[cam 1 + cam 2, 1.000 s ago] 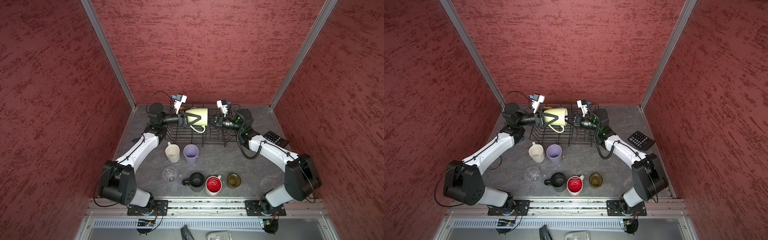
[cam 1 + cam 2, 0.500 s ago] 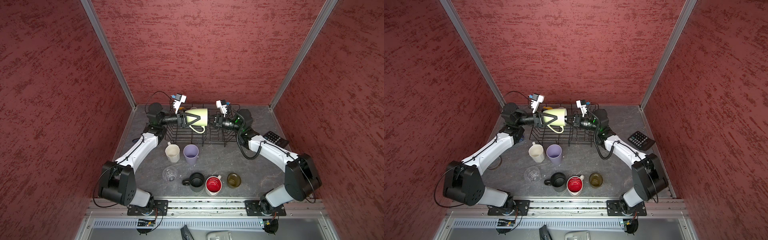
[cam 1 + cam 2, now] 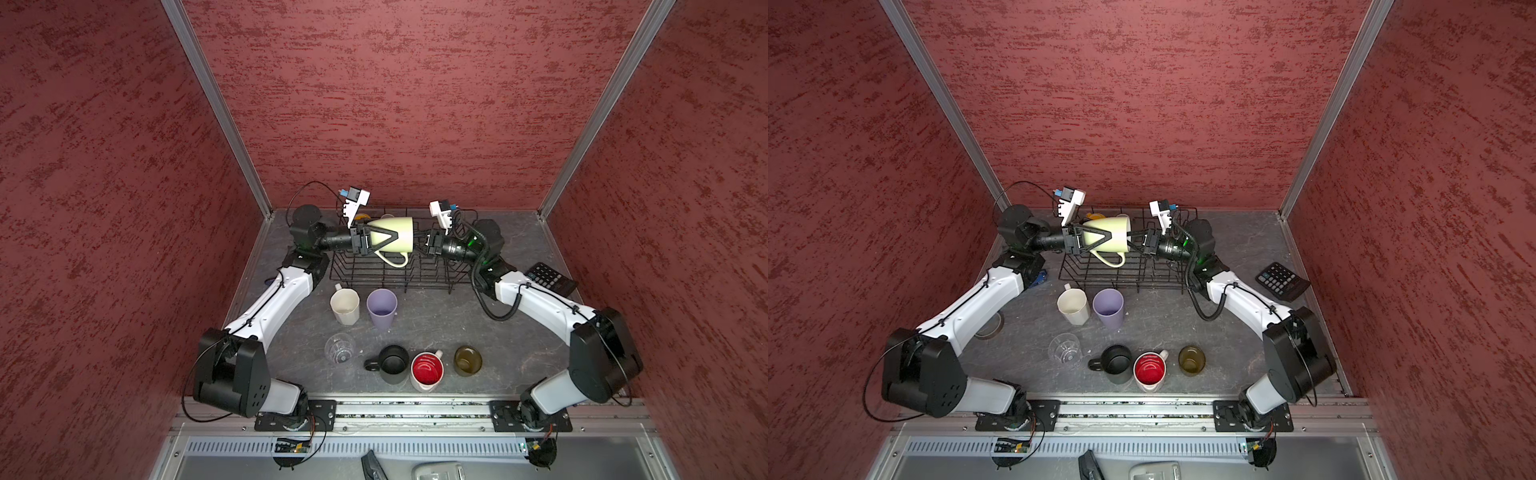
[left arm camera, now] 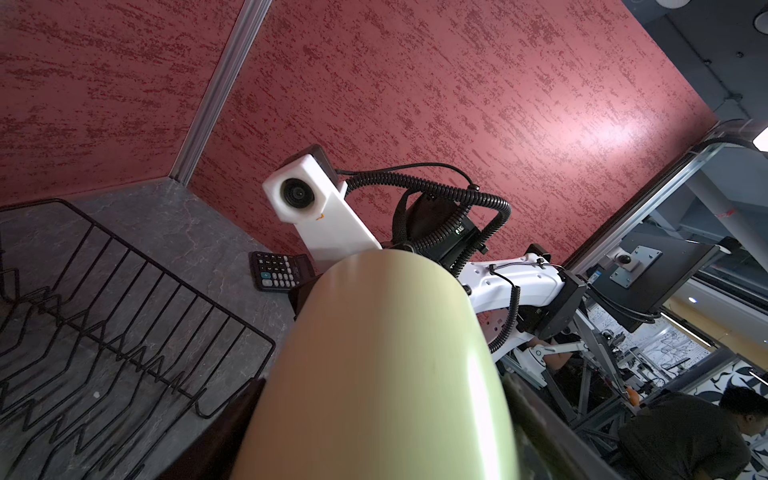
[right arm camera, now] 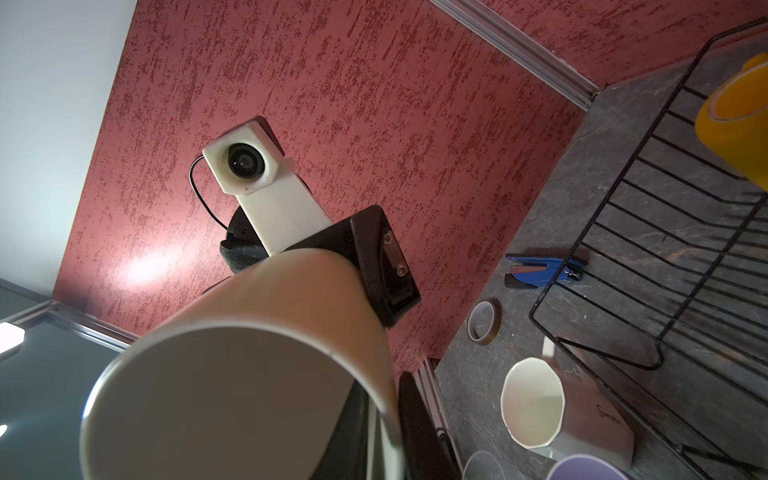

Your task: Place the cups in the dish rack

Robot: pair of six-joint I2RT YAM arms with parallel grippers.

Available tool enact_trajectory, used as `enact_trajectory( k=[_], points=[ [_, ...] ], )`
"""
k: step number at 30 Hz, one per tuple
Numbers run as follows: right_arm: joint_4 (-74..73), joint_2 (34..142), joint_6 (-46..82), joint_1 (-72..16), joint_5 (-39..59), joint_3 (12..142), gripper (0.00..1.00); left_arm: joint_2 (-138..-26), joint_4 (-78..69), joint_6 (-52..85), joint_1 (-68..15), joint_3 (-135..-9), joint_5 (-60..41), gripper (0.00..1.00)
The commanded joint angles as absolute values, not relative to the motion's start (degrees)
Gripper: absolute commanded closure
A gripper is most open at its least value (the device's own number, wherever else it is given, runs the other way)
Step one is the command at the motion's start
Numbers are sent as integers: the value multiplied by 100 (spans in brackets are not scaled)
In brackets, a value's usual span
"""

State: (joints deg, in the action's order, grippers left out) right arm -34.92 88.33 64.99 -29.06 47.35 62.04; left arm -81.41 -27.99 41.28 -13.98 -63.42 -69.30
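A pale green mug point(image 3: 390, 235) hangs on its side above the dish rack point(image 3: 415, 274), handle down. My left gripper point(image 3: 397, 237) is shut on the mug's body from the left, a finger on each side. My right gripper point(image 3: 417, 241) meets the mug's mouth from the right. Its fingers straddle the rim point(image 5: 386, 399), one inside and one outside; whether they press it does not show. A yellow mug point(image 5: 735, 112) sits in the rack's far left corner.
In front of the rack stand a white faceted mug point(image 3: 345, 305) and a lilac tumbler point(image 3: 381, 307). Nearer the front are a clear glass point(image 3: 340, 347), a black mug point(image 3: 392, 363), a red-inside mug point(image 3: 427, 370) and an olive glass point(image 3: 467, 359). A calculator point(image 3: 548, 278) lies at the right, a tape roll point(image 3: 990, 326) at the left.
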Motion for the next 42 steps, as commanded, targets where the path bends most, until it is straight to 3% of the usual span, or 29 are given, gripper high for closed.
enact_trajectory(
  k=[1,4,8,10,12,15,18,21,24,42],
  points=[
    [-3816,8736,6517,-2953,4689,6305,79,-7962,-2786,3982,-1310,-6548,-6791,100],
    [-3833,8764,6539,-2958,4692,6310,81,-7979,-2591,3992,-1293,-6572,-6781,100],
    [-3943,8815,6632,-2954,4744,6336,99,-8031,-2601,4006,-1301,-6578,-6716,100],
    [-4020,8844,6687,-2953,4765,6358,100,-8072,-2672,4043,-1322,-6577,-6709,100],
    [-4069,8851,6732,-2949,4774,6363,100,-8114,-2682,4081,-1344,-6567,-6705,86],
    [-4114,8865,6765,-2950,4765,6374,100,-8137,-2684,4078,-1362,-6576,-6725,54],
    [-4148,8881,6785,-2953,4755,6379,100,-8132,-2684,4062,-1369,-6566,-6767,28],
    [-4174,8882,6781,-2953,4755,6402,100,-8109,-2873,4064,-1371,-6549,-6824,12],
    [-4171,8869,6786,-2953,4746,6416,100,-8062,-2910,4043,-1371,-6515,-6864,2],
    [-4128,8823,6733,-2953,4735,6499,100,-8046,-2610,3867,-1464,-6339,-7018,0]
  ],
)
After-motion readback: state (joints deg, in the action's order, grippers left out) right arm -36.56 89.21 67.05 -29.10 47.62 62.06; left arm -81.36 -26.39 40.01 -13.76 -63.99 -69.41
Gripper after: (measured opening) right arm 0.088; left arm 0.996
